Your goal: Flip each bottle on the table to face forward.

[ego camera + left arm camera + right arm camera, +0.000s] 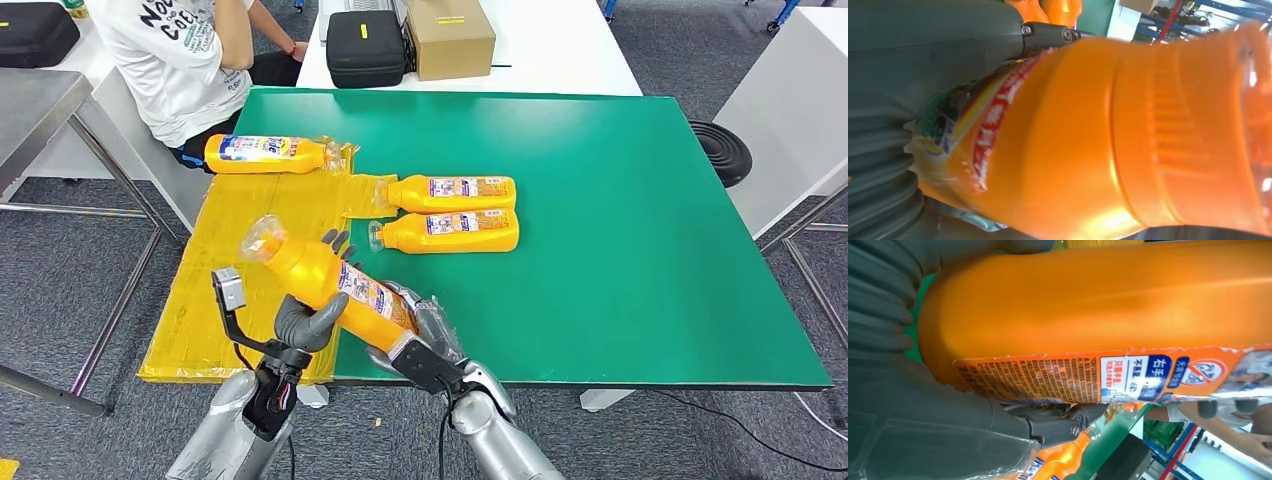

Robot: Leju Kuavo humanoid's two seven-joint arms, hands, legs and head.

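Observation:
An orange bottle (330, 277) with a clear cap is held tilted in the air over the table's near left corner, cap pointing up and left. My left hand (308, 322) is open around the middle, and my right hand (425, 335) holds its base end. Its orange body (1088, 145) and printed label (1088, 375) show close up in the wrist views. Two more orange bottles (452, 192) (447, 231) lie side by side on the green table (640, 230), caps to the left. Another bottle (268, 153) lies on the yellow sheet (215, 270) at the far left.
A person in a white shirt (180, 60) sits beyond the table's far left corner. A black case (366, 48) and a cardboard box (450, 36) stand on the white table behind. A metal table (40, 110) stands to the left, and a black stool (723, 150) to the right.

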